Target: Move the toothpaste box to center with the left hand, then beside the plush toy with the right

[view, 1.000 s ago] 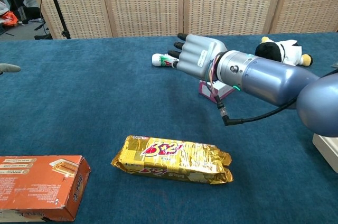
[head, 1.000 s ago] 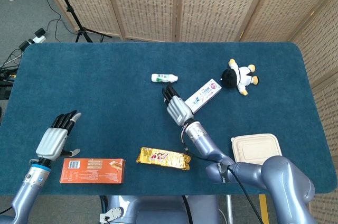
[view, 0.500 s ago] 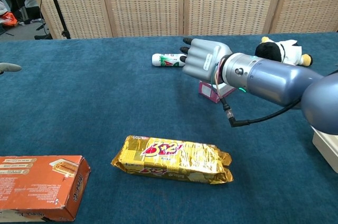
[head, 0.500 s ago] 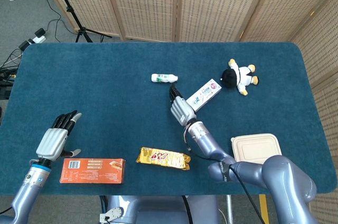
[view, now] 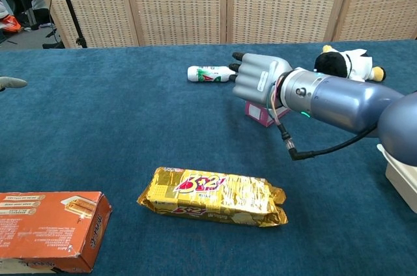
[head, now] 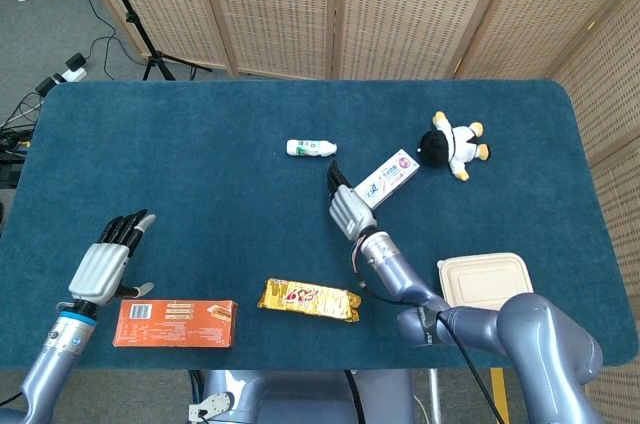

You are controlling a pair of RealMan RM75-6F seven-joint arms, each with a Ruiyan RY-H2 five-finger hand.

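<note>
gold snack pack [view: 212, 196] reads "3+2"; other print illegible

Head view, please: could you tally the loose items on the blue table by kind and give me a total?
Boxes: 2, toothpaste box and orange box
Bottles: 1, small white bottle
Snack packs: 1, gold wrapper
Plush toys: 1, plush toy
Lidded food containers: 1, beige container
Total: 6
</note>
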